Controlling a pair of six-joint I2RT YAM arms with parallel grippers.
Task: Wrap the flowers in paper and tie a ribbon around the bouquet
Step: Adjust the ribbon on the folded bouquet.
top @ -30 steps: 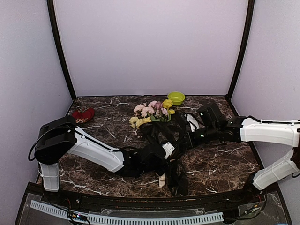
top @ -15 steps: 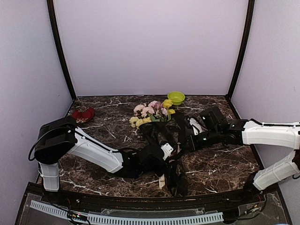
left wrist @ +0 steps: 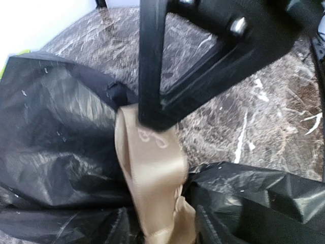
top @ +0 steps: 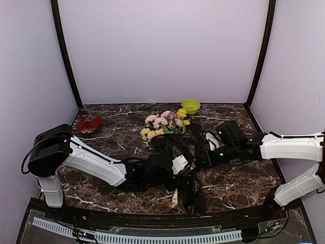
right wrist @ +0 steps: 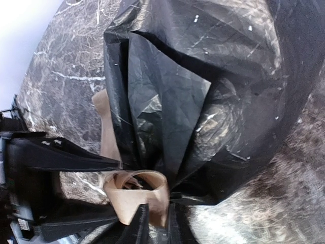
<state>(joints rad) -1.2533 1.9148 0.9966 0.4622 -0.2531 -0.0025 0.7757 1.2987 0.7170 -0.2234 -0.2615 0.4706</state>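
The bouquet lies mid-table, flowers at the far end and the ribbon crossing its narrow waist. The right gripper is opening slightly at a ribbon loop, probably to release it. The left gripper has its jaws apart, one finger on the ribbon, likely to regrasp

marbled table | on it: bouquet, green bowl, red dish

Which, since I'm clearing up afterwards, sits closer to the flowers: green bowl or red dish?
The green bowl, right behind the flowers; the red dish sits far off near the table's left edge.
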